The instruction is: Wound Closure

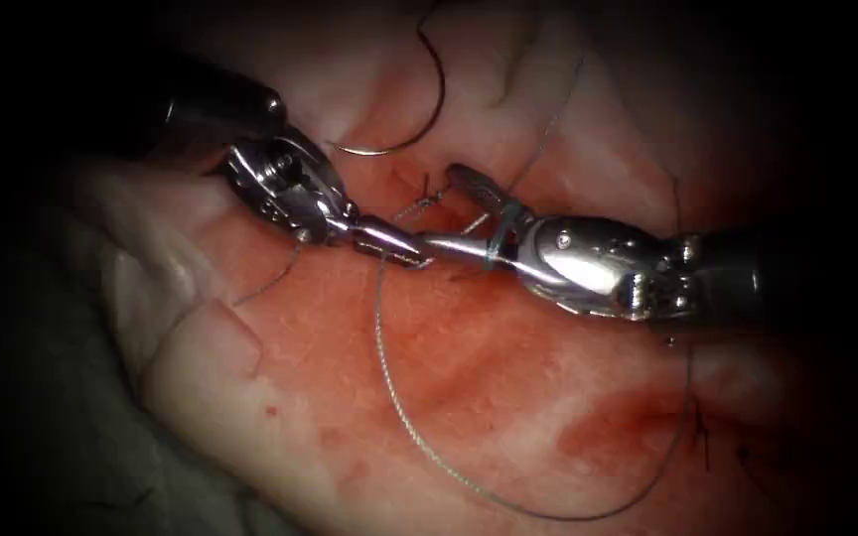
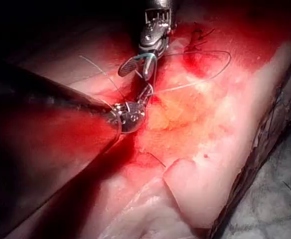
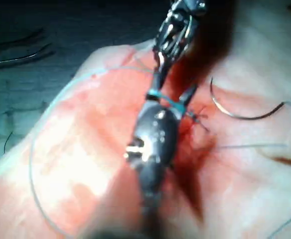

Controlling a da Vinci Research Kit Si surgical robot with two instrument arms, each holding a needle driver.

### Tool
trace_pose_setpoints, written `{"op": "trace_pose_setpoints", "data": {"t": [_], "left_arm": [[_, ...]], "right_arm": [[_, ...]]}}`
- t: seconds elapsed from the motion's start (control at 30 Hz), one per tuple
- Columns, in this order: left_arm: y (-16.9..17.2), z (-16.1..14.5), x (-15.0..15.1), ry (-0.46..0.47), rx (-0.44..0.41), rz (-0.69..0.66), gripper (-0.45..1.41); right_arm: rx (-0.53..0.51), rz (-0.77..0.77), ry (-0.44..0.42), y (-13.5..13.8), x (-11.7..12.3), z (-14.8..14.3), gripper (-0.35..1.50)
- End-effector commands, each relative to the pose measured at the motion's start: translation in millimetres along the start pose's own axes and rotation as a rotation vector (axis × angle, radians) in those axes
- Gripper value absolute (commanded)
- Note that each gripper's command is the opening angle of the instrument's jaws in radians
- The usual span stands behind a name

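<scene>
1. One needle (image 1: 419,109) lies loose on the tissue (image 1: 508,397), up and away from both tools, its curve bowing rightward; neither tool holds it.
2. The left tool (image 1: 389,242) is the nearer to it. Its jaws are pressed together, seemingly pinching the thread (image 1: 404,397) at the cut.
3. The right tool (image 1: 464,213) meets it tip to tip along one line. Its jaws are spread, with thread wound around the lower one.
4. A knot (image 1: 429,197) sits just above the tips, between them and the needle.
5. Thread sweeps in a wide loop below, across red fluid (image 1: 628,422).
</scene>
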Motion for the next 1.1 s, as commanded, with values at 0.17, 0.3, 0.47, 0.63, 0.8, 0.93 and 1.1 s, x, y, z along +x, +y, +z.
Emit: {"op": "trace_pose_setpoints", "data": {"t": [0.17, 0.3, 0.47, 0.63, 0.8, 0.93, 1.1], "left_arm": [[0.0, 1.1, -0.5, -0.007, 0.008, -0.015, -0.45], [-0.3, 1.7, -0.8, -0.014, 0.011, -0.024, -0.45], [-0.8, 2.3, -1.3, -0.022, 0.015, -0.039, -0.45], [-0.9, 2.5, -1.4, -0.023, 0.016, -0.04, -0.45], [-1.1, 2.7, -1.7, -0.029, 0.021, -0.053, -0.45], [-1.4, 3.1, -2.2, -0.063, 0.041, -0.126, -0.45], [-1.5, 3.1, -2.2, -0.106, 0.061, -0.249, -0.45]], "right_arm": [[-0.111, 0.075, 0.004, 1.8, -1.3, -1.2, 0.86], [-0.179, 0.114, 0.012, 3.2, -1.7, -2.0, 0.86], [-0.221, 0.14, 0.018, 4.4, -2.2, -2.8, 0.86], [-0.237, 0.144, 0.008, 4.7, -2.4, -2.9, 0.86], [-0.252, 0.165, -0.005, 5.2, -2.4, -2.4, 0.93], [-0.293, 0.186, -0.026, 6.3, -2.7, -2.1, 1.06], [-0.33, 0.216, -0.039, 7.5, -3.6, -1.8, 1.14]]}}
